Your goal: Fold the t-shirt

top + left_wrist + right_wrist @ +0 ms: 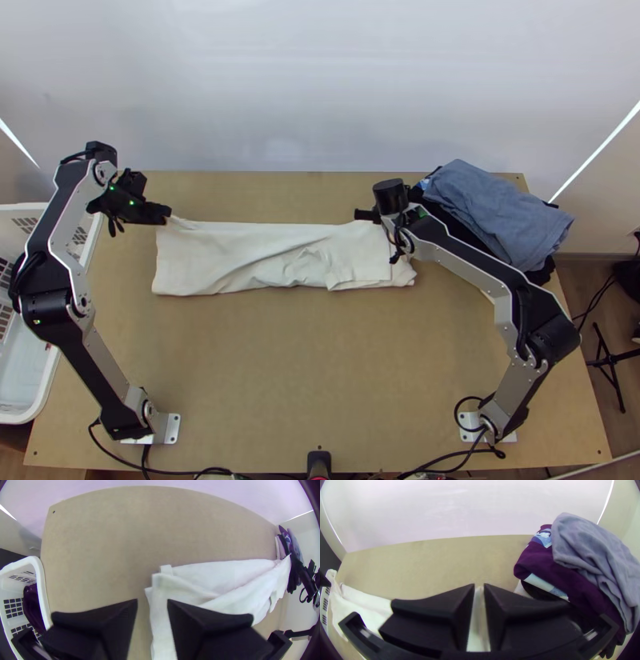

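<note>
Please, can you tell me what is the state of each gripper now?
Left gripper: open, at one end of the white t-shirt.
Right gripper: closed on the t-shirt, near its other end.

Shirt [240,248]: on the table [320,384], stretched crosswise between basket and clothes pile
Basket [40,583]: left of the shirt, at the table's left edge — one garment [32,603] inside
Clothes pile [496,216]: far right of the table, right of the shirt
Wall [320,96]: behind the table
Left gripper [158,196]: at the shirt's left end
Right gripper [380,228]: at the shirt's right part — just left of the pile
</note>
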